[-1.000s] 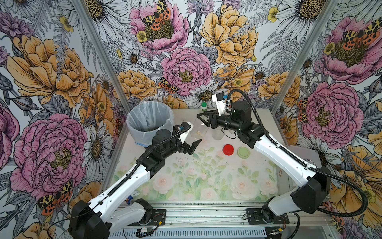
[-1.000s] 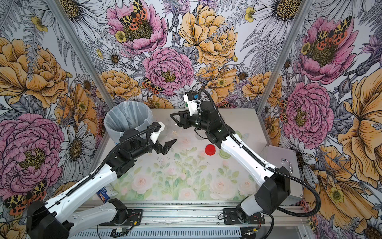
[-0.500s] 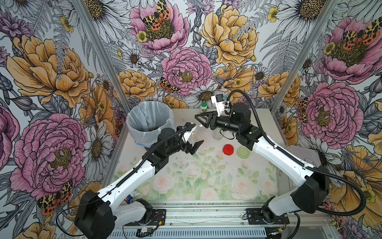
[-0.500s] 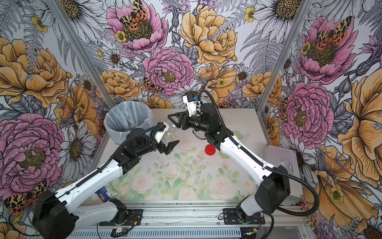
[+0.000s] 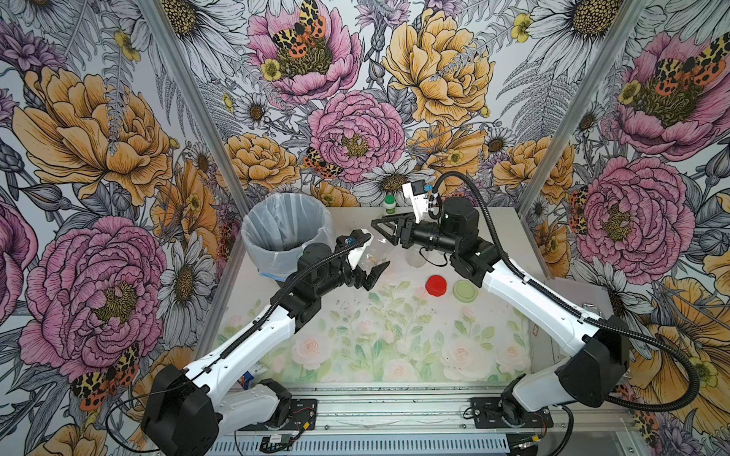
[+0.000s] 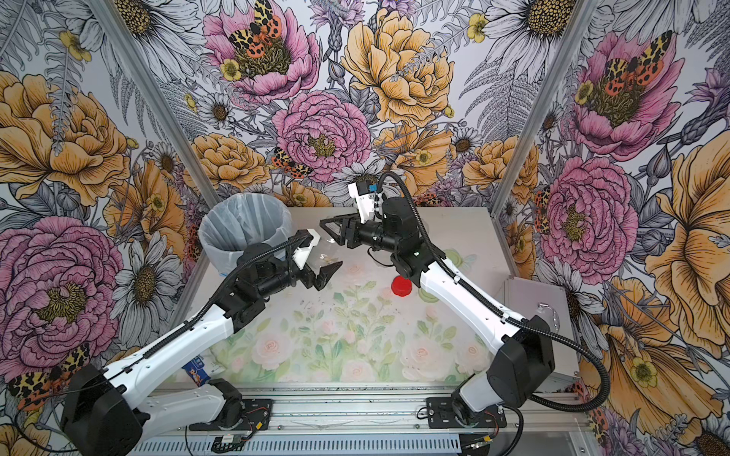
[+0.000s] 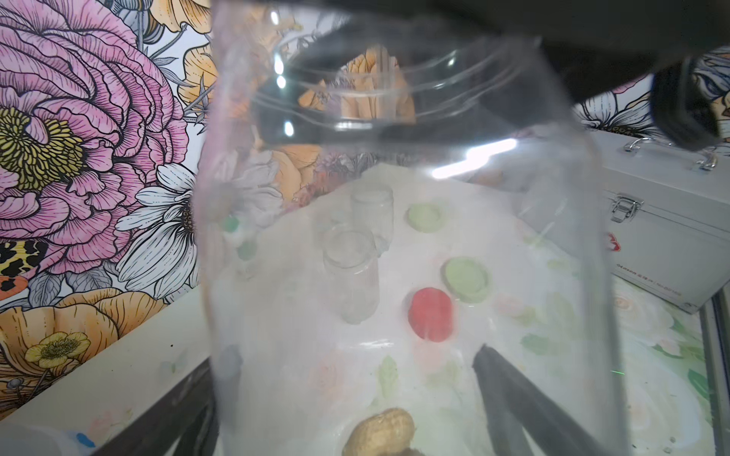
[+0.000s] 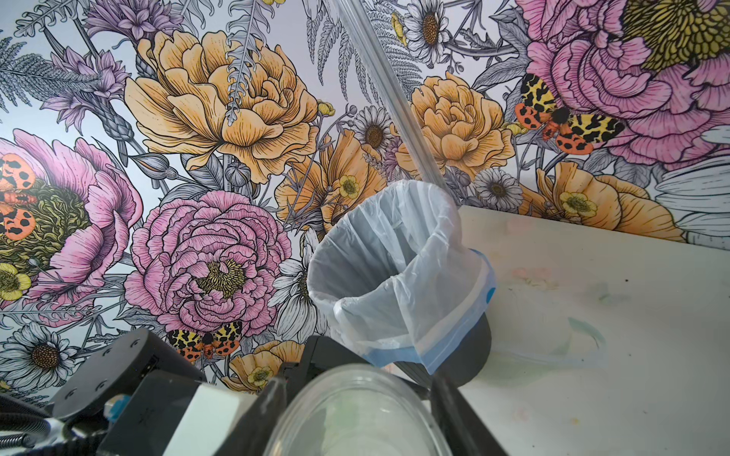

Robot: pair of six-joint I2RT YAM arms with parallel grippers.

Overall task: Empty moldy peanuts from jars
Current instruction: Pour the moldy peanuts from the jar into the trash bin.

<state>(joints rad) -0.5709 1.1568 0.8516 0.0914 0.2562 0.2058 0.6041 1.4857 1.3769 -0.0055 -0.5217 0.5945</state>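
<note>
Glass is slippery, so take this one slow. Your right fingers [image 8: 458, 414] are pinching the clear jar [image 8: 355, 410] up off the tabletop [image 5: 395, 335], with one finger snug on each side of it. Your left fingers [image 5: 375, 272] are spread, one either side of that same jar. From the left wrist view I can't tell if the pads are actually on the glass. The moldy peanuts [image 7: 381, 430] are inside, at the end of the jar nearest the left fingers. I can only make out one or two.

Looks to me like a handover, so the left arm can do the tipping. The lined trash bin [image 5: 276, 221] sits just behind the left fingers and straight out past the right ones, so it's a short trip.

What I'd do:
- Centre the jar's straight wall between the left fingers, not the threaded neck.
- Squeeze until it's firm before the right fingers let go. An off-centre grab will probably let it twist.
- Don't let the mouth dip until it's over the bin, or the nuts end up on the tabletop.

Out beyond the left fingers, two empty jars [image 7: 349, 276], a red lid [image 5: 435, 285] and a pale green lid [image 5: 465, 291] sit well clear.
</note>
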